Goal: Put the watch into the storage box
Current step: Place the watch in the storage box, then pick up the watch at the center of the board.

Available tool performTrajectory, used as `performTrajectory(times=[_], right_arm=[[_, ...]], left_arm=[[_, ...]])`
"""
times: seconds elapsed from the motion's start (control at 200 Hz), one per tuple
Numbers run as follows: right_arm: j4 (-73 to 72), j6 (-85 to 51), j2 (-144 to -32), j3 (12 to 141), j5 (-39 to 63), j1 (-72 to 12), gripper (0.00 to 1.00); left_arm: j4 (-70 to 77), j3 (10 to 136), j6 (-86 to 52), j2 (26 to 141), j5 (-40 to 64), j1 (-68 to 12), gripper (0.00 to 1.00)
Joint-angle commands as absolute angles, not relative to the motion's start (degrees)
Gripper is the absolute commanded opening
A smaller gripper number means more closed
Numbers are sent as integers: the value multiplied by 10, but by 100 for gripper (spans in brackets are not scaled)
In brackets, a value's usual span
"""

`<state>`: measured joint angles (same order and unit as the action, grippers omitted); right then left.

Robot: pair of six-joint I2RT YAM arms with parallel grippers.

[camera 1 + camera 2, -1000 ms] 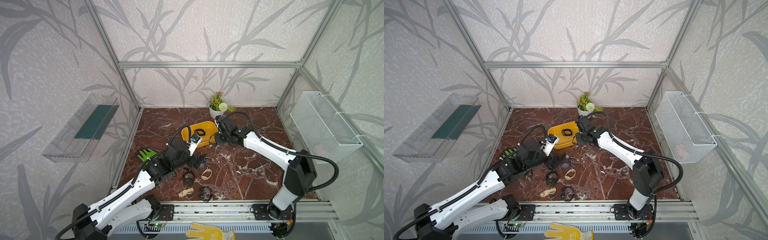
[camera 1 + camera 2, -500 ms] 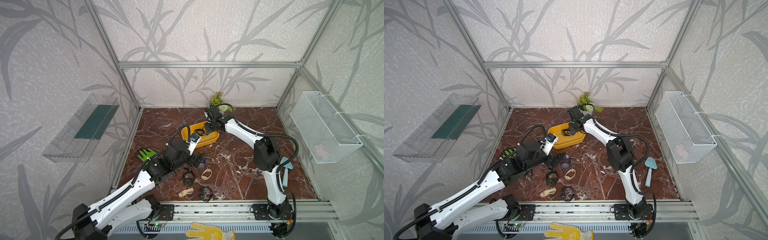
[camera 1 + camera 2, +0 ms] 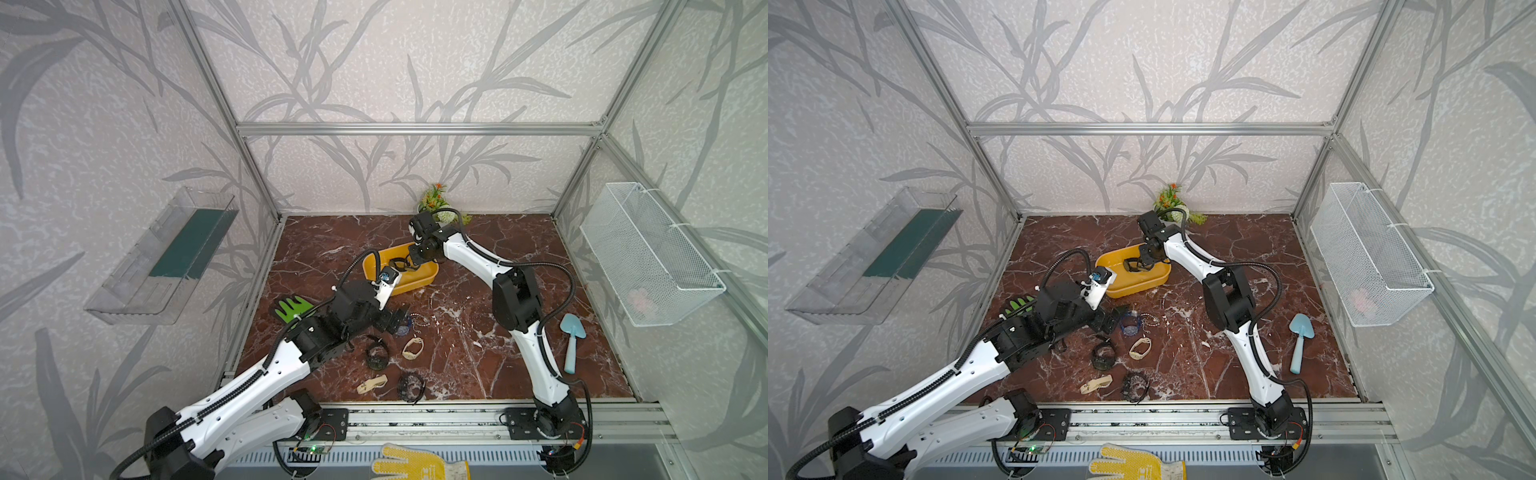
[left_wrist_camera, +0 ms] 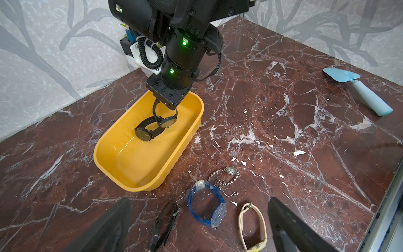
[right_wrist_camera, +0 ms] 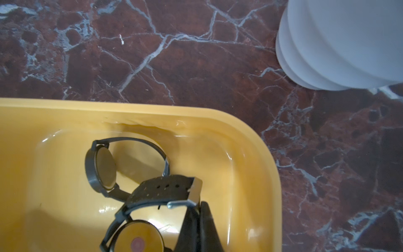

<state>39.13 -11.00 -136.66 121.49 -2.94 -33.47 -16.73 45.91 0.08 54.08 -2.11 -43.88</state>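
Leftward, the left jaws are spread wide above the desk (image 4: 283,131), with a blue watch (image 4: 206,205) seen below and between them. Rightward, the right jaws are pinched on the strap of the watch (image 4: 167,122), which is hung below them inside the box (image 4: 144,165), just beside a second watch (image 4: 144,134).

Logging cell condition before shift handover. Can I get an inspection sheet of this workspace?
Surface: marble tabletop, scattered white chips.
Job's things: storage box holds a lying watch; held watch hangs in it from the right gripper.
Clutter: blue watch, chain watch, cream watch, trowel, green glove, potted plant.
Grippers: right gripper shut on the strap; left gripper open near the blue watch.
Cables: black hoses loop off both arms, nothing snagged seen.
Surroundings: clear tray, wire basket on walls; yellow glove on front rail.
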Motion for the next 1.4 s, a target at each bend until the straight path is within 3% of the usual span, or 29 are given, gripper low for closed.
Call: performTrajectory(times=[0.0,0.26,0.57,0.715,0.775,1.16,1.395], right_arm=[[416,-117,-1389,1241,-25,-336,8],[417,-126,-1393,1259,-10,-336,28],[377,-126,-1279,1223,12,-336,48],[274,-135,-1163,1073,27,-336,75],[238,-138,-1109,1003,25,-336,80],[79,-164,-759,529,53,-343,91],[106,-178,-622,401,46,-353,100]], left_arm=[[-175,465,7,535,-26,-442,95],[-190,475,5,549,-40,-441,95],[-189,474,6,538,-53,-441,95],[-191,469,1,530,-56,-442,95],[-192,468,-1,528,-53,-442,95],[-201,469,-10,516,-55,-443,95],[-195,460,-38,522,-64,-443,95]])
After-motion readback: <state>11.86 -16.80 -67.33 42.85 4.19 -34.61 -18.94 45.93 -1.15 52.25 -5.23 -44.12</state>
